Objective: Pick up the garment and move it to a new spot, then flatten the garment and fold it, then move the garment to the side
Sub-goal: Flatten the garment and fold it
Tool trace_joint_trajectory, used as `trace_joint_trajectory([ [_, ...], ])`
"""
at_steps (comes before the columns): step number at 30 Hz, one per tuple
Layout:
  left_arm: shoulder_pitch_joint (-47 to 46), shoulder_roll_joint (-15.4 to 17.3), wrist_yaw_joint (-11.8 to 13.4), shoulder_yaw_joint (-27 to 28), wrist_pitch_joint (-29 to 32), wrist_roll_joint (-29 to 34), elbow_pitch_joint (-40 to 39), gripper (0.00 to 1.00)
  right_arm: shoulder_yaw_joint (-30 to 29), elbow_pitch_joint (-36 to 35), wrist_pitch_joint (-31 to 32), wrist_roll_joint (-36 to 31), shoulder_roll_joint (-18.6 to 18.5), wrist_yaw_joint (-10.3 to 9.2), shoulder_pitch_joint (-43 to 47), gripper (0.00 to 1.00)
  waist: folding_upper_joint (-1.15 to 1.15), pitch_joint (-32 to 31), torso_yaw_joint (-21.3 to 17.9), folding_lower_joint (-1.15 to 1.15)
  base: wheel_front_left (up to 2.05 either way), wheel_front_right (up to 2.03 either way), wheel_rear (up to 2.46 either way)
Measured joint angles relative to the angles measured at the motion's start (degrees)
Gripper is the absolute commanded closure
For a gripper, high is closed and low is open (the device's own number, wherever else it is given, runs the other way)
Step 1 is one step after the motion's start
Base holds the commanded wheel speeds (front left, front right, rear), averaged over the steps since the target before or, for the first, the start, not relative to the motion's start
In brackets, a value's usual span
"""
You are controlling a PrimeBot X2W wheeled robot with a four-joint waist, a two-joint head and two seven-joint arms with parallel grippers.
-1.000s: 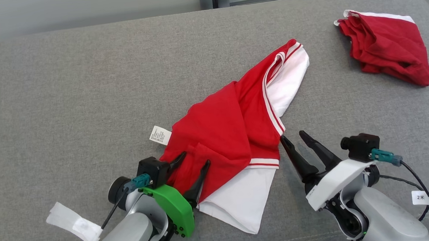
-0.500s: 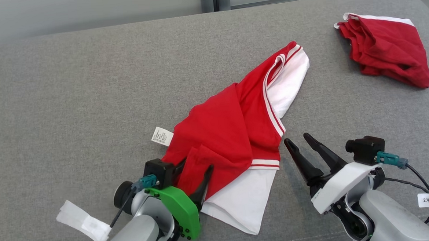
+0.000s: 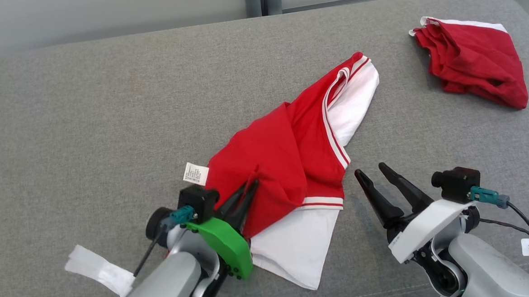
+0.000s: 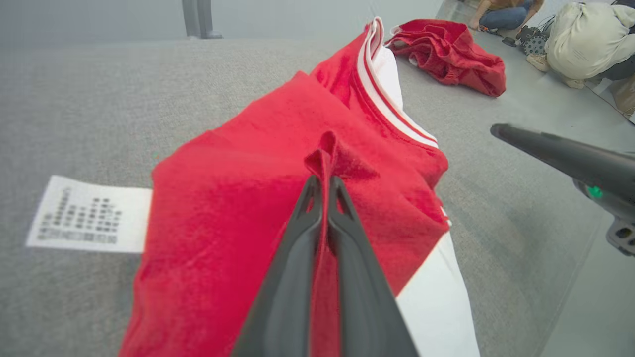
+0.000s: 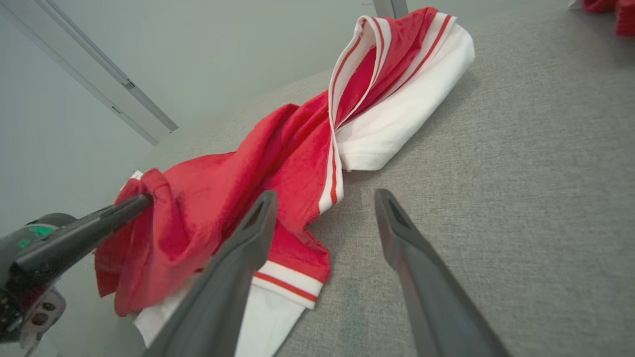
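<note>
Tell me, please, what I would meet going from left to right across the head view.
In order: white tape tag → care label → red-and-white garment → right gripper → crumpled red garment.

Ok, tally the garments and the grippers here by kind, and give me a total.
Garments: 2, the red and white garment and the crumpled red garment.
Grippers: 2, the left gripper and the right gripper.
Total: 4.

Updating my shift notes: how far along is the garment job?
Done: nothing yet; the garment lies crumpled on the grey surface. In hand: the left tool is shut on a red fold, the right tool open beside it. Left: moving, flattening, folding, setting aside.
</note>
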Motion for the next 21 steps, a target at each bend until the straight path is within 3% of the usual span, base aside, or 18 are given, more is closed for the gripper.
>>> trace_joint_trajectory([
  [5,-3.11,2.2,1.67,4.36,-1.29,0.41,-1.2,1.0,-0.85,-0.3,0.0,0.07,-0.89,-0.03,0.92,0.0,0.0,0.13,0.69,0.0,0.0,0.0,0.0],
  [11,-6.08,7.22,3.91,10.18,-1.85,0.98,-1.51,1.0,-0.75,-1.24,0.0,0.05,-0.85,-0.02,0.82,0.0,0.0,0.91,1.48,0.0,0.0,0.0,0.0],
  [21,-14.02,12.82,5.02,17.62,-2.33,0.99,3.48,1.0,1.88,-2.65,2.05,-1.34,-0.56,-0.02,-2.15,0.0,0.0,3.24,0.18,0.0,0.0,0.0,0.0],
])
